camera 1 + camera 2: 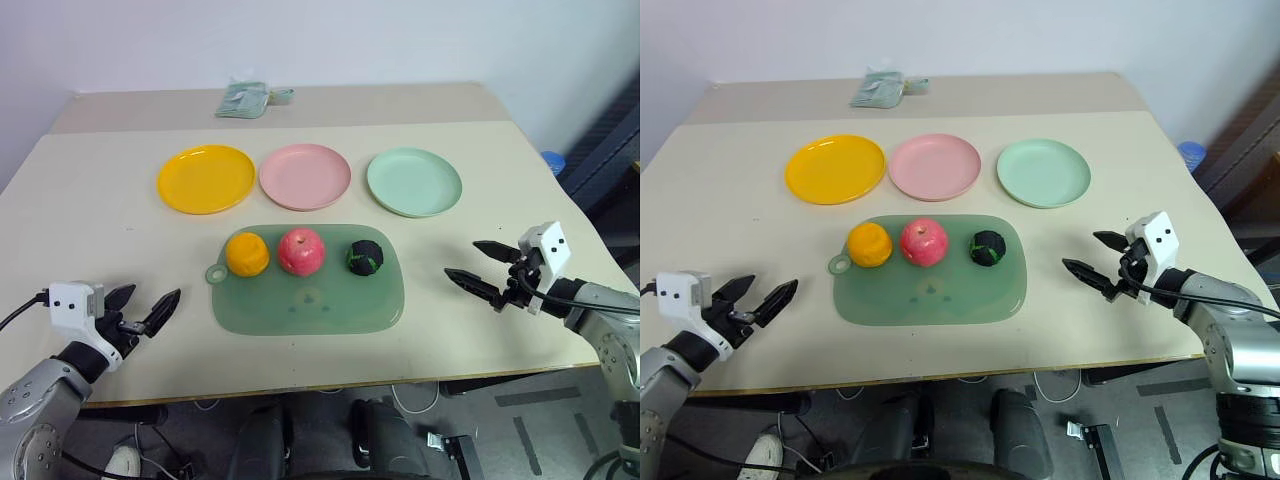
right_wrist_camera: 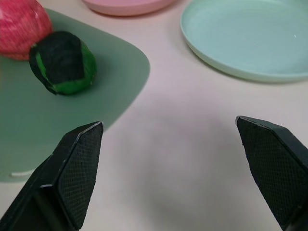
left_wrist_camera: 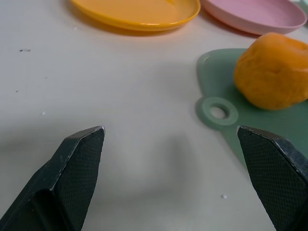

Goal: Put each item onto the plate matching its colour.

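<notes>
Near front edge: left end effector (image 1: 142, 308) and right end effector (image 1: 484, 270), both wide, empty. Mid-surface (image 1: 90, 200), on green mat (image 1: 330, 305): orange (image 1: 246, 254), apple (image 1: 301, 250), green ball (image 1: 365, 257). Beyond, toward far edge: yellow plate (image 1: 206, 179), pink plate (image 1: 305, 176), green plate (image 1: 414, 181), unobstructed.

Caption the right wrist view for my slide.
Open right pincer facing the green-and-black ball on the mat, beside the mint plate.

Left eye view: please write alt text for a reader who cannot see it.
Three toy fruits, an orange, a red apple and a green-and-black ball, sit in a row on a translucent green mat on a beige table. Behind it lie yellow, pink and mint plates, all bare. The left pincer and right pincer hover open at either side.
</notes>
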You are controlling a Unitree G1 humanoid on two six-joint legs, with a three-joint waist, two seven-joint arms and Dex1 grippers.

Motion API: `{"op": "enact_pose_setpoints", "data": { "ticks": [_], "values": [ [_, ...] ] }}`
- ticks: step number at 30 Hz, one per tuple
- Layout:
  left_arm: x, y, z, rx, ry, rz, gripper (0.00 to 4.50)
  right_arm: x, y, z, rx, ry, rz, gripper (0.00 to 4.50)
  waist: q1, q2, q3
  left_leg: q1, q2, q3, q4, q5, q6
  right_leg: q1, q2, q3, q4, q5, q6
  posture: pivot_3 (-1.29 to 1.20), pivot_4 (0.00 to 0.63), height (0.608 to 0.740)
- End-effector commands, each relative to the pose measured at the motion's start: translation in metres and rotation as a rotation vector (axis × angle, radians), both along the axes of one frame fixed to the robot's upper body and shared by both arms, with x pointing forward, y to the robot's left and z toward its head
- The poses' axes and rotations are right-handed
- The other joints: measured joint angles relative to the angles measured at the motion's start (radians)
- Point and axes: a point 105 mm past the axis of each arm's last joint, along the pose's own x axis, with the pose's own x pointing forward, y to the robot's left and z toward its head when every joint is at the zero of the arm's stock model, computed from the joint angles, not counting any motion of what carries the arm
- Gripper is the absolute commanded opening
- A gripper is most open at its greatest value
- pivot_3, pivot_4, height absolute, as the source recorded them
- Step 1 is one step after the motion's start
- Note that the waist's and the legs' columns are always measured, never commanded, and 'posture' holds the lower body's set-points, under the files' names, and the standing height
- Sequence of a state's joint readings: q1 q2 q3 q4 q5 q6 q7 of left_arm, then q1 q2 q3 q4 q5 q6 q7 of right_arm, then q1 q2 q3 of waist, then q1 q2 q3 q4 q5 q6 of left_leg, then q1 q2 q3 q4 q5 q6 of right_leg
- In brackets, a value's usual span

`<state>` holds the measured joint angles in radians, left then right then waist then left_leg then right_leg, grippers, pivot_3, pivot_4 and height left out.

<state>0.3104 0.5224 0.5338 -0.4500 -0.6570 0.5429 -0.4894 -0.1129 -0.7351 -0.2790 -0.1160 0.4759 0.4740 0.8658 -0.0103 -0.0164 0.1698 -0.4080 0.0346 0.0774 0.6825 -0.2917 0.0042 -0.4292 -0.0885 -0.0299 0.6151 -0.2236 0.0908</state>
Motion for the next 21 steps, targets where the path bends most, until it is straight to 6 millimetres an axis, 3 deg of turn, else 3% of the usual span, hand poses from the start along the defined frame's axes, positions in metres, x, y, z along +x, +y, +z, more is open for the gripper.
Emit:
{"op": "enact_pose_setpoints", "data": {
  "ticks": [1,10,16,21],
  "values": [
    [0.001,0.003,0.013,0.027,-0.044,0.006,4.47,0.006,0.004,0.011,0.004,-0.059,0.008,4.5,0.0,0.0,0.0,0.0,0.0,0.0,0.0,0.0,0.0,0.0,0.0,0.0,0.0,0.0,0.0,0.0,0.15,0.74],
    [0.011,-0.009,0.015,0.006,-0.069,-0.009,4.47,0.012,0.005,0.011,0.013,-0.074,0.005,4.5,0.0,0.0,0.0,0.0,0.0,0.0,0.0,0.0,0.0,0.0,0.0,0.0,0.0,0.0,0.0,0.0,0.15,0.74],
    [0.014,-0.02,0.014,-0.016,-0.075,-0.042,4.47,0.005,0.005,0.006,0.006,-0.071,-0.002,4.5,0.002,0.0,0.0,0.0,0.0,0.0,0.0,0.0,0.0,0.001,0.0,0.0,0.0,0.0,0.0,0.0,0.15,0.74],
    [0.022,-0.031,0.016,-0.045,-0.089,-0.084,4.47,0.006,0.009,0.022,0.017,-0.116,-0.008,4.5,0.0,0.0,0.0,0.0,0.0,0.0,0.001,0.0,0.0,0.001,0.0,0.0,0.0,0.0,0.0,0.0,0.15,0.74]
  ]
}}
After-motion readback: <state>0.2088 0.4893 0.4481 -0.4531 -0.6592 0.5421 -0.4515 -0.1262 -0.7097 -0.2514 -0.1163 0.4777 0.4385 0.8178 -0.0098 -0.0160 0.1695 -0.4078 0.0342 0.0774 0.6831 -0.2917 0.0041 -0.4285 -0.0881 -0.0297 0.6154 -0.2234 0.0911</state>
